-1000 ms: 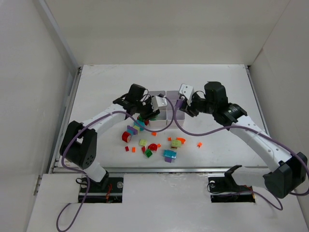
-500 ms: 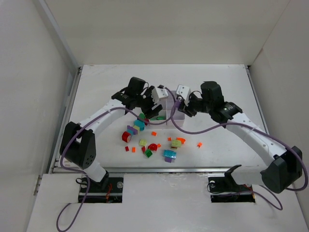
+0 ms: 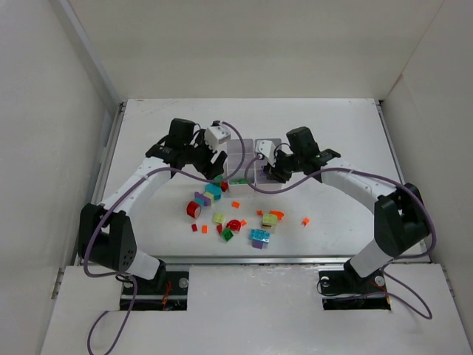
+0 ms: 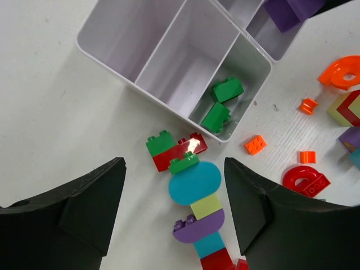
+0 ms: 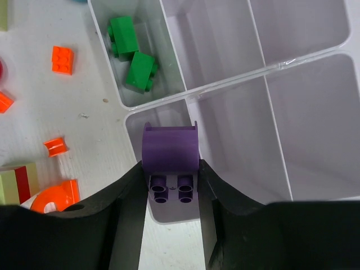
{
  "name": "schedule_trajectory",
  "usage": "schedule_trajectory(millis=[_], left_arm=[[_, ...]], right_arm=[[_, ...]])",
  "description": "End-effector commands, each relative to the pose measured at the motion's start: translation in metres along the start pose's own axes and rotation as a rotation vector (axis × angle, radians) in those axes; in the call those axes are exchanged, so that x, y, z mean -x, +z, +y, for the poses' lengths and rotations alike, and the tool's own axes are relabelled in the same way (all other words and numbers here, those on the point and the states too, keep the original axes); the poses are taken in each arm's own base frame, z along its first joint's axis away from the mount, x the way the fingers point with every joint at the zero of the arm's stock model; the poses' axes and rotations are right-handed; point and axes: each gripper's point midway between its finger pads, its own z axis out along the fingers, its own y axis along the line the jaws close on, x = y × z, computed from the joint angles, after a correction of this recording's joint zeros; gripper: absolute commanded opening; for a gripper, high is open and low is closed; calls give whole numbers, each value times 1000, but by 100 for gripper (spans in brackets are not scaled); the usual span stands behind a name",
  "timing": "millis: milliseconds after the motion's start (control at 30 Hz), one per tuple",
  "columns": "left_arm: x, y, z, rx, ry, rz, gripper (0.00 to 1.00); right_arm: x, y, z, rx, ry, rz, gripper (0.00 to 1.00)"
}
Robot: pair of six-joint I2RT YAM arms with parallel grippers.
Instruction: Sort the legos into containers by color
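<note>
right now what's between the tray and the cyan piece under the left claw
A red and green brick cluster lies there, right against the cyan piece; the left wrist view shows it.

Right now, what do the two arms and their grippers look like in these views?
The left arm and right arm both have white links joined by black motor housings. A purple cable runs along each arm. Each wrist carries a small white box. The left gripper and right gripper have broad, matte black fingers with no visible markings.
</note>
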Motion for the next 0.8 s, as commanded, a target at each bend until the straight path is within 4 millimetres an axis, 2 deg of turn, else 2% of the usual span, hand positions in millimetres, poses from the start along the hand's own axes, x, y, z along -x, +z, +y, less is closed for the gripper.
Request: schedule_trajectory(millis=[0,33,100,133,267,333,367,467,500,667,767], left_arm=[[4,-11,-5,19,-17,-36,67],[0,-13,-7,17,0,-28,67],[-18,-11,-14,1,-6,6,67],[-22,-12,-14,9,-7,13,67],[-45,-9,-21,0,-29,57,69],[-52,-9,-24,-5,-35,69,69],[-48,-10,-21,10,-26,56,70],[-58,-9,-22,10,-13,77,70],[-58,-9,-22,10,-13,77,70],[-71,-7,-26,-3,-6,103,70],[-81,-5,-27,-5,6,126,70]], right_arm=[[37,-16,-21,-76,-88,-101,8],[33,-14,-22,-84,-86,-93,16],[28,-16,-23,-106,-95,-78,23],[27,-17,-25,-113,-105,-71,31],[20,-11,-20,-88,-101,-38,45],[26,-10,-19,-87,-111,-46,51],[26,-10,-19,-87,-111,-46,53],[31,-10,-17,-80,-118,-51,58],[30,-11,-18,-87,-118,-45,81],[39,-16,-22,-100,-126,-59,82],[64,-34,-32,-163,-146,-130,82]])
